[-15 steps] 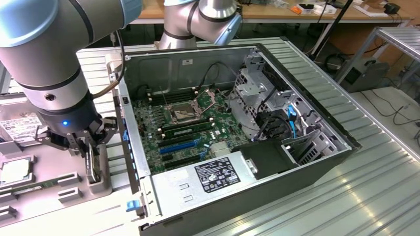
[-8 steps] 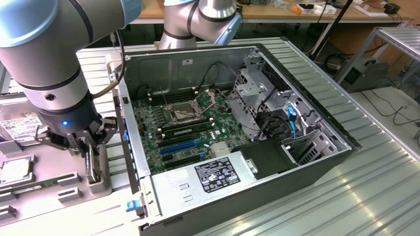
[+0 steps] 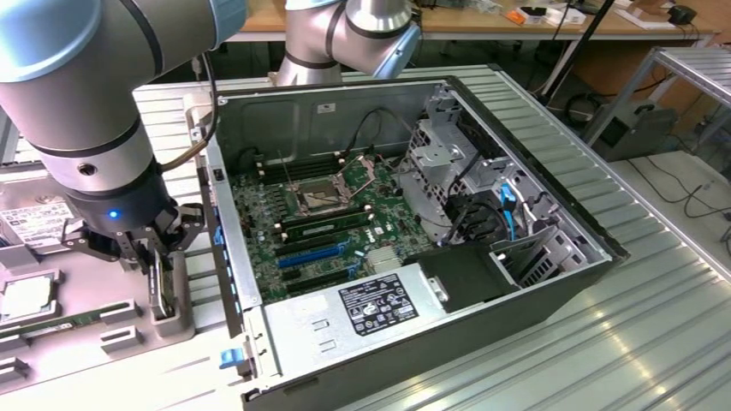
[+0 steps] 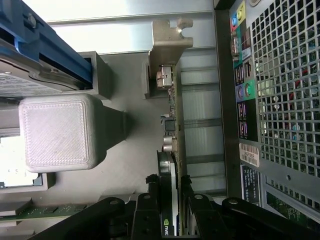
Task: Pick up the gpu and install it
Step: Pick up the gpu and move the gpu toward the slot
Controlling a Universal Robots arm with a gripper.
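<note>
The tool (image 4: 169, 183) pinches the gpu (image 4: 173, 125) by its top edge, one black finger (image 4: 151, 192) pressed against each face; in the exterior view the tool (image 3: 156, 257) hangs over the grey holder (image 3: 174, 329) at that view's left; the gpu (image 3: 163, 295) stands upright in it, silver bracket (image 4: 168, 45) at one end, just beside the open computer case (image 3: 571, 214) on the ribbed desk (image 3: 639, 342).

A robotics lab; robot arm (image 3: 80, 111), opened computer case (image 3: 308, 111) on aluminium bench (image 3: 651, 342); cluttered desks (image 3: 480, 26) behind.
</note>
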